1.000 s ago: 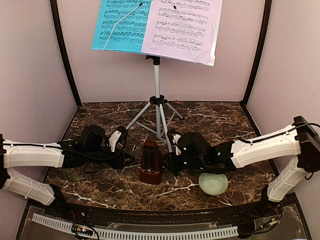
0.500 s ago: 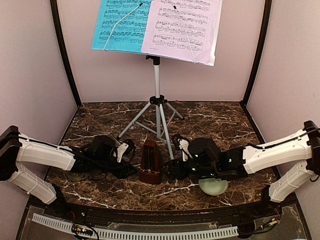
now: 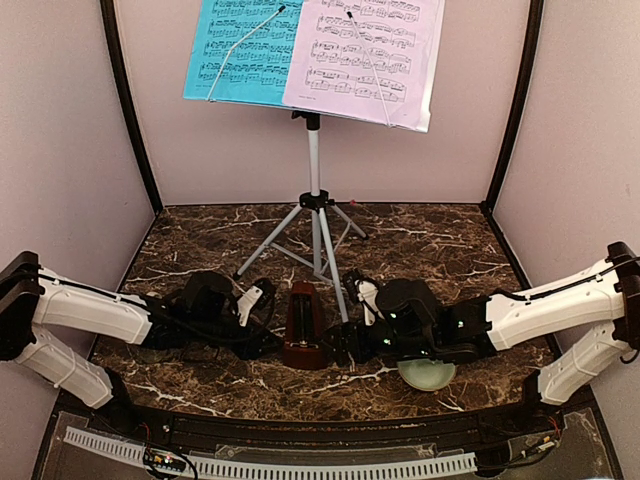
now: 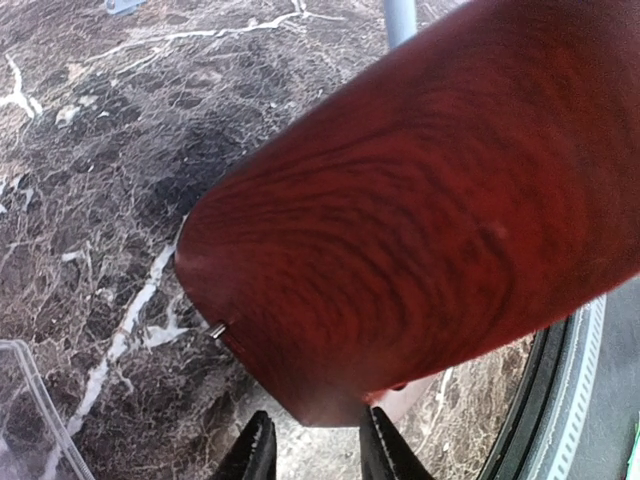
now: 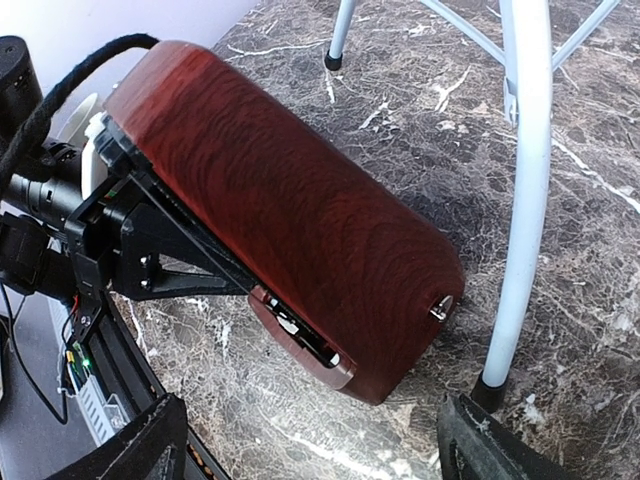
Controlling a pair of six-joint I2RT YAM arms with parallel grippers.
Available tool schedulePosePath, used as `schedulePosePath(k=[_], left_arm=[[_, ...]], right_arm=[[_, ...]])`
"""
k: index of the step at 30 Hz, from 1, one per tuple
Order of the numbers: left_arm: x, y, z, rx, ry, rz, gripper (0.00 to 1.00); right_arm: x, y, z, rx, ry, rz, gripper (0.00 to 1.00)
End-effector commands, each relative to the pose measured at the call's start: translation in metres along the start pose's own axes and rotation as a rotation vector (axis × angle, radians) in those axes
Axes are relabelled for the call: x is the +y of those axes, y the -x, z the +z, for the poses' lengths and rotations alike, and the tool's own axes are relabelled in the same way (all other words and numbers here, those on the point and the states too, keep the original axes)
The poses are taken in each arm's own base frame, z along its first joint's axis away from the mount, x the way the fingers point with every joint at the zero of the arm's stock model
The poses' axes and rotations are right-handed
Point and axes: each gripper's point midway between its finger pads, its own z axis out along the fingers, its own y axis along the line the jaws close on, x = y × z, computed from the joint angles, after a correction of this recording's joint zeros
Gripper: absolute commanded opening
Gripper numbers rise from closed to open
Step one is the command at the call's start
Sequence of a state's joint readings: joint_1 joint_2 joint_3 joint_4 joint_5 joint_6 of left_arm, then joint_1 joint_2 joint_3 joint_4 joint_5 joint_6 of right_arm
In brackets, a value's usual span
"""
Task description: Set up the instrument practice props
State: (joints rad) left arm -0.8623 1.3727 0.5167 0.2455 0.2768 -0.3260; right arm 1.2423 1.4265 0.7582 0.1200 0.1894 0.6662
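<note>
The silver-white music stand (image 3: 313,160) stands at the back on its tripod, with a blue sheet (image 3: 240,50) and a lilac sheet (image 3: 365,55) on its desk. The reddish-brown metronome (image 3: 302,322) stands just in front of the tripod legs. My left gripper (image 3: 275,341) reaches it from the left. In the left wrist view its fingers (image 4: 255,450) are at the metronome's (image 4: 420,220) lower edge, partly open. My right gripper (image 3: 342,342) is to the metronome's right. In the right wrist view that gripper (image 5: 310,450) is wide open and off the metronome (image 5: 290,210).
A pale green bowl (image 3: 428,372) sits partly under my right arm near the front edge. A tripod leg (image 5: 525,200) with its black foot (image 5: 490,390) stands close beside the metronome and my right finger. Pale walls enclose the marble table (image 3: 430,250).
My right gripper has opened wide and let go of the metronome. My left gripper has moved right, up to the metronome, and partly closed beside it.
</note>
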Motion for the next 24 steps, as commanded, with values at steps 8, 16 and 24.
schedulePosePath(k=[8,16,24], left_arm=[[-0.01,0.009,-0.008,-0.051,-0.036,0.003,0.35],[-0.004,0.017,-0.021,-0.096,0.024,0.021,0.42],[-0.002,0.017,-0.022,-0.098,0.036,0.018,0.42]], right_arm=[[0.035,0.027,0.007,-0.068,0.022,-0.056,0.98],[0.032,0.036,0.011,-0.101,-0.037,-0.043,0.94],[0.025,0.043,0.016,-0.128,-0.101,-0.018,0.86]])
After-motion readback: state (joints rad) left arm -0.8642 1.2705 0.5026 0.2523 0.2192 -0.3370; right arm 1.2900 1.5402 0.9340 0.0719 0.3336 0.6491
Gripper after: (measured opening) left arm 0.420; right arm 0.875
